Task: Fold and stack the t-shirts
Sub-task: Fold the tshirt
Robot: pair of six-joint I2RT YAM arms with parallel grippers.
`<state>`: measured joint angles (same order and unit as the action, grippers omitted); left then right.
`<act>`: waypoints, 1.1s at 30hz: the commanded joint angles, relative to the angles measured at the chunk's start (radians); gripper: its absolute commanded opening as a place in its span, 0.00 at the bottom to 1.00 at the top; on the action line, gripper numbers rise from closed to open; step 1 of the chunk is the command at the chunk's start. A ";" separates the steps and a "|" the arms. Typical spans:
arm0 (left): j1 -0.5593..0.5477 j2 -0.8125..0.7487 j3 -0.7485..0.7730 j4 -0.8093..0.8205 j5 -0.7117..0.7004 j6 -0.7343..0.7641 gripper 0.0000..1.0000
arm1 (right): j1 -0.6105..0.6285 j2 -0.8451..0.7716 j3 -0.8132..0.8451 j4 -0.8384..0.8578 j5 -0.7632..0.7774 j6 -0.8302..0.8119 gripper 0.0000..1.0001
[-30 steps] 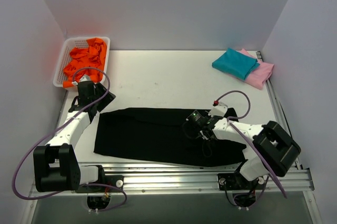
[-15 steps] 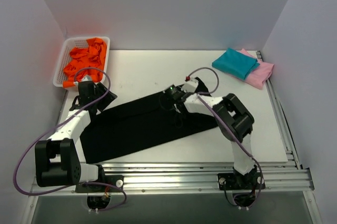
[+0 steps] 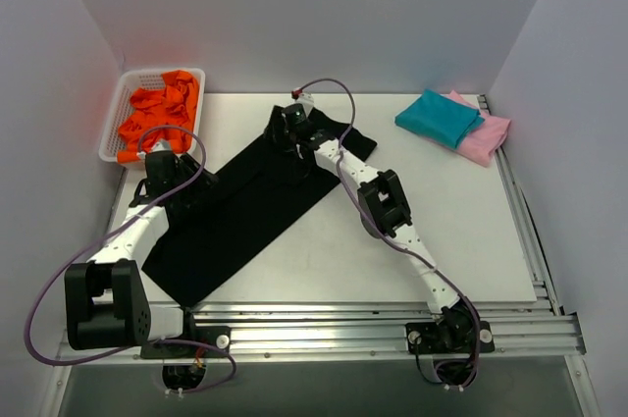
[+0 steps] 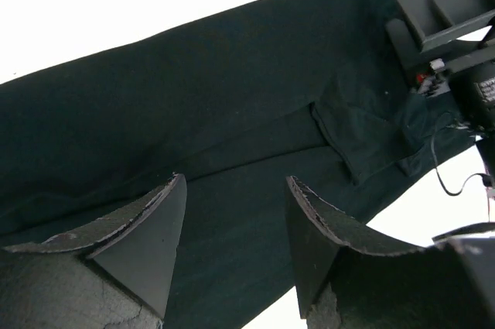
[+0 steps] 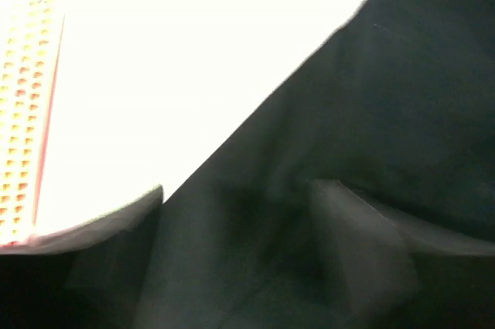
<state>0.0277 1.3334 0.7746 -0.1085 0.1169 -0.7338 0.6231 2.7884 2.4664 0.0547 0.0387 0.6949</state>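
A large black t-shirt [image 3: 235, 211] lies flat in a diagonal band, from the near left up to the far middle. At its far end my right gripper [image 3: 281, 132] reaches low over it. In the blurred right wrist view the right gripper [image 5: 240, 190] has its fingers apart, open, with black cloth [image 5: 387, 97] under the gap. My left gripper [image 3: 177, 186] hovers over the shirt's left edge. The left gripper [image 4: 234, 182] is open above the dark cloth [image 4: 193, 89], holding nothing. A folded teal t-shirt [image 3: 439, 117] lies on a pink t-shirt [image 3: 491, 138] at the far right.
A white mesh basket [image 3: 118, 108] full of orange cloth [image 3: 162, 108] stands at the far left corner; its wall [image 5: 23, 112] shows in the right wrist view. The right arm's elbow [image 3: 381, 203] stretches across the table's middle. A metal rail [image 3: 324, 324] runs along the near edge.
The right arm swung from the near right to the far middle, dragging the black shirt's right end with it, so the shirt now lies diagonally. Its jaws have opened. The left gripper stayed put.
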 commanded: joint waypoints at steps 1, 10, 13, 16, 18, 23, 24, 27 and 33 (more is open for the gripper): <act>0.003 -0.037 -0.008 0.039 0.001 -0.003 0.62 | 0.007 -0.130 -0.030 0.083 -0.045 -0.217 0.93; 0.003 -0.054 -0.008 0.023 -0.019 0.007 0.61 | 0.032 -0.726 -0.751 0.451 0.329 -0.433 1.00; 0.005 -0.068 -0.005 0.009 -0.031 0.010 0.61 | 0.111 -0.903 -0.933 0.427 0.488 -0.417 1.00; 0.006 -0.071 -0.005 0.009 -0.034 0.010 0.61 | 0.199 -1.085 -1.185 0.462 0.625 -0.339 1.00; 0.005 -0.066 -0.005 0.012 -0.034 0.007 0.61 | 0.282 -1.176 -1.330 0.487 0.639 -0.286 0.99; 0.005 -0.059 -0.009 0.017 -0.020 0.001 0.61 | 0.377 -1.185 -1.422 0.317 0.635 0.043 0.98; 0.005 -0.060 -0.008 0.016 -0.017 0.001 0.61 | 0.406 -1.176 -1.437 0.320 0.620 0.066 0.98; 0.006 -0.074 -0.009 0.009 -0.019 0.002 0.61 | 0.460 -1.120 -1.442 0.289 0.598 0.149 0.98; 0.006 -0.100 -0.012 -0.011 -0.020 0.004 0.61 | 0.523 -0.986 -1.408 0.287 0.515 0.267 0.97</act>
<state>0.0277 1.2758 0.7631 -0.1207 0.0975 -0.7303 1.1179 1.7771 1.0233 0.3508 0.5690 0.8486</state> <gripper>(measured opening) 0.614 0.972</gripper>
